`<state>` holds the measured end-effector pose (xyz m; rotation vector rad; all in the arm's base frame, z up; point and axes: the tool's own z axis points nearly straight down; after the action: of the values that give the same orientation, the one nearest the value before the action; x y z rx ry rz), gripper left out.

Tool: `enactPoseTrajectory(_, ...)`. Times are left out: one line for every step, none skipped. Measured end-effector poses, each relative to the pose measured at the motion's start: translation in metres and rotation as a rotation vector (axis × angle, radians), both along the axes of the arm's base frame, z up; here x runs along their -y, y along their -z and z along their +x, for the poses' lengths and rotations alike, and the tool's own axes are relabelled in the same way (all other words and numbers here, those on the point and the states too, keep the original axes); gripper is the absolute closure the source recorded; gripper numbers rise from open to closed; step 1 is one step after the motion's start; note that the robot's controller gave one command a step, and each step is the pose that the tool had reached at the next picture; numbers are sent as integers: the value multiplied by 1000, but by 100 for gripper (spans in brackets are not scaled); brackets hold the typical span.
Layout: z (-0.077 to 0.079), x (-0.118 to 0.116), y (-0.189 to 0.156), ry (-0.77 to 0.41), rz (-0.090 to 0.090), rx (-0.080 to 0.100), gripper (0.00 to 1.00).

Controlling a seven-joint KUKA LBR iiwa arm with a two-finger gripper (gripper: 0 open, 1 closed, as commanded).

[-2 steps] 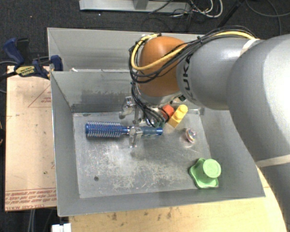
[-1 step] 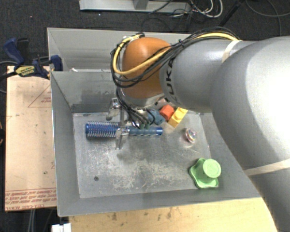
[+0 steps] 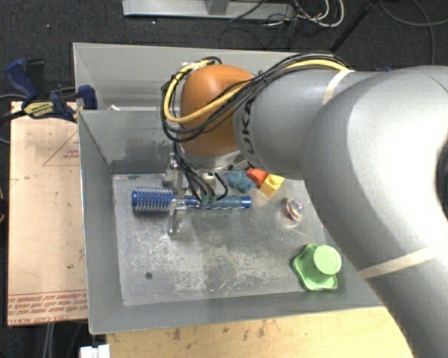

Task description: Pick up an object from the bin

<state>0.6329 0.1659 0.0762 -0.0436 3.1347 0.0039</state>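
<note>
Arm (image 3: 373,162) and orange wrist cover (image 3: 209,110) hide the bin's (image 3: 209,278) 1-2 o'clock part. Hand (image 3: 176,210) half buried under cables; can't tell if released or clenched. Blue hairbrush (image 3: 155,200) lies flat toward 10 o'clock of the floor, directly under the hand: bristle head out at hand's 9 o'clock, handle at 3. Orange and yellow blocks (image 3: 265,182) partly covered, at 3 o'clock. Green knob-like piece (image 3: 317,267) at 5, well apart.

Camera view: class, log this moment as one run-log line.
gripper: over blue hairbrush, left of bin | hairbrush: on floor | others: green cap, yellow block
</note>
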Motion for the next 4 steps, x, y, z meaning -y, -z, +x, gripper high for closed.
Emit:
enactPoseTrajectory(2, -1, -3, -1, 0, 0, 0)
enactPoseTrajectory(3, -2, -4, -1, 2, 2, 100)
enactPoseTrajectory(3, -2, -26, -2, -1, -3, 100)
enactPoseTrajectory(4, -2, -45, -3, -1, -3, 100)
